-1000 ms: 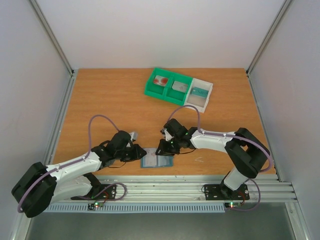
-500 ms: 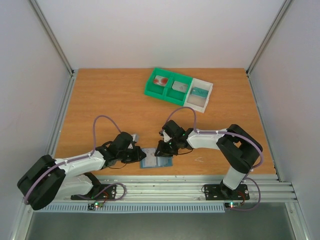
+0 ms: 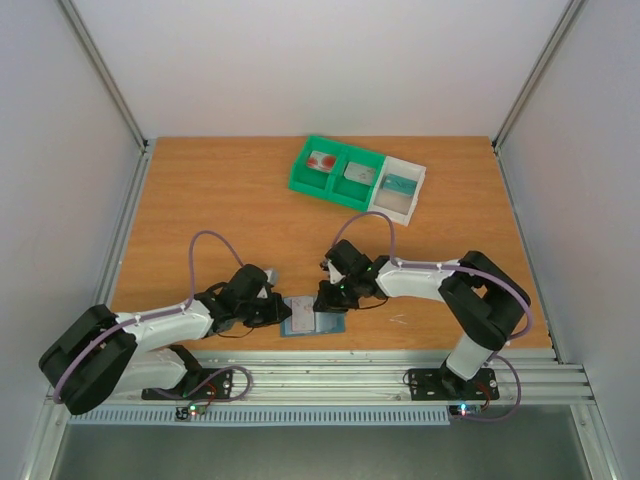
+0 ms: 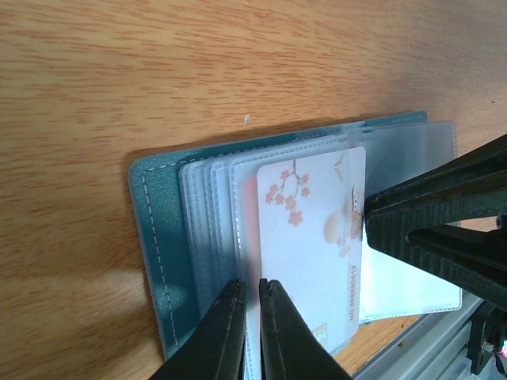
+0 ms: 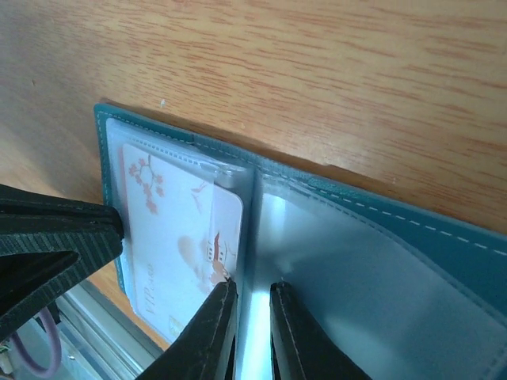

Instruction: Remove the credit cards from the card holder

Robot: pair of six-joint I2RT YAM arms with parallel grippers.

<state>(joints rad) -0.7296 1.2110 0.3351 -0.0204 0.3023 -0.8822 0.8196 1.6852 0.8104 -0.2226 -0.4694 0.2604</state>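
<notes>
The blue-grey card holder (image 3: 314,319) lies open near the table's front edge, with clear sleeves fanned out. A white card with pink blossoms (image 4: 313,237) sits in a sleeve of its left half and also shows in the right wrist view (image 5: 170,237). My left gripper (image 4: 252,286) is closed to a thin gap on that card's left edge and its sleeve. My right gripper (image 5: 249,291) presses down at the holder's fold (image 5: 255,229), jaws narrow, still slightly apart. A red-marked card (image 3: 322,161), a grey card (image 3: 359,173) and a teal card (image 3: 399,185) lie in the tray.
The green tray (image 3: 300,182) with its white end compartment (image 3: 396,207) stands at the back centre. The metal rail (image 3: 380,372) runs just in front of the holder. The two grippers face each other closely over the holder.
My left gripper has lowered onto the holder's left half. The right gripper has stayed at the fold, its arm shifting only slightly.
</notes>
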